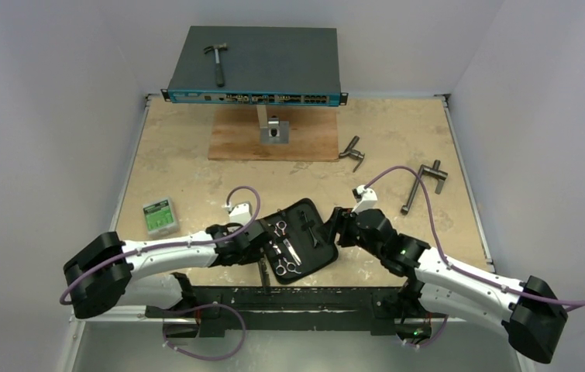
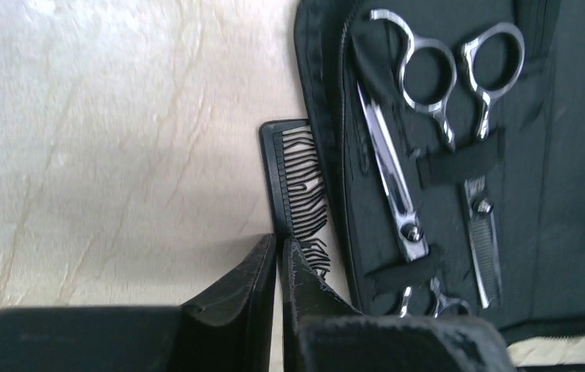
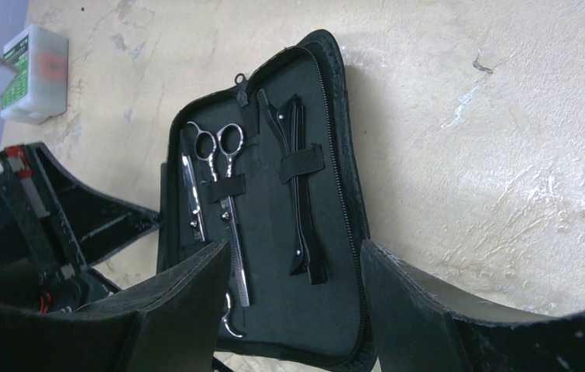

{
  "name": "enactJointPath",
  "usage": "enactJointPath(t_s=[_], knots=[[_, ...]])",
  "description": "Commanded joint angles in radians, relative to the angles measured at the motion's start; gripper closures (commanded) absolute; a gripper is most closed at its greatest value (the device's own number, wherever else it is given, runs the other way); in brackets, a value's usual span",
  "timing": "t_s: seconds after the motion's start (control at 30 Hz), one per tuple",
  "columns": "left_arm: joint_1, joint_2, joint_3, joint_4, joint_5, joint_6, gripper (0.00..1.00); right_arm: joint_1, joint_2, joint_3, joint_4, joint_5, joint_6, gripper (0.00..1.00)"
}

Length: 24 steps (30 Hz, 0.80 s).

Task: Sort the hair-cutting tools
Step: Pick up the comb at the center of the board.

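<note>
An open black zip case (image 1: 321, 246) lies near the table's front edge. Strapped inside are a pair of silver scissors (image 2: 428, 116) (image 3: 211, 186), a second pair (image 2: 428, 304) (image 3: 231, 318), and a thin black hair clip (image 3: 297, 194). The black comb (image 2: 297, 178) (image 1: 263, 273) lies on the table along the case's left edge. My left gripper (image 2: 279, 249) (image 1: 260, 254) is shut on the comb's spine near its middle. My right gripper (image 3: 295, 248) (image 1: 335, 225) hovers open over the case's right side, holding nothing.
A green-and-white box (image 1: 160, 216) (image 3: 37, 70) sits left of the case. At the back stands a network switch (image 1: 256, 66) with a hammer (image 1: 217, 60) on it, above a wooden board (image 1: 231, 139). Grey T-handled tools (image 1: 353, 151) (image 1: 422, 182) lie at the right.
</note>
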Motion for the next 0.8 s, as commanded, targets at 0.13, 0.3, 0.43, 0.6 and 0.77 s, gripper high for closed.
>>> enactJointPath(t_s=[0.13,0.3,0.43,0.6,0.77], knots=[[-0.163,0.017,0.007,-0.285,0.044,-0.068,0.94,-0.002,-0.030,-0.020,0.030,-0.003,0.002,0.38],[-0.203,-0.055,0.048,-0.381,-0.019,-0.123,0.69,-0.003,-0.033,-0.029,0.031,-0.001,0.004,0.38],[-0.227,-0.119,0.103,-0.461,-0.050,-0.150,0.50,-0.002,-0.038,-0.027,0.031,-0.001,0.001,0.38],[-0.305,-0.067,0.159,-0.482,-0.044,-0.186,0.45,-0.003,-0.048,-0.041,0.031,-0.001,0.001,0.38],[-0.352,0.065,0.221,-0.454,-0.020,-0.192,0.40,-0.002,-0.042,-0.053,0.041,-0.017,0.005,0.38]])
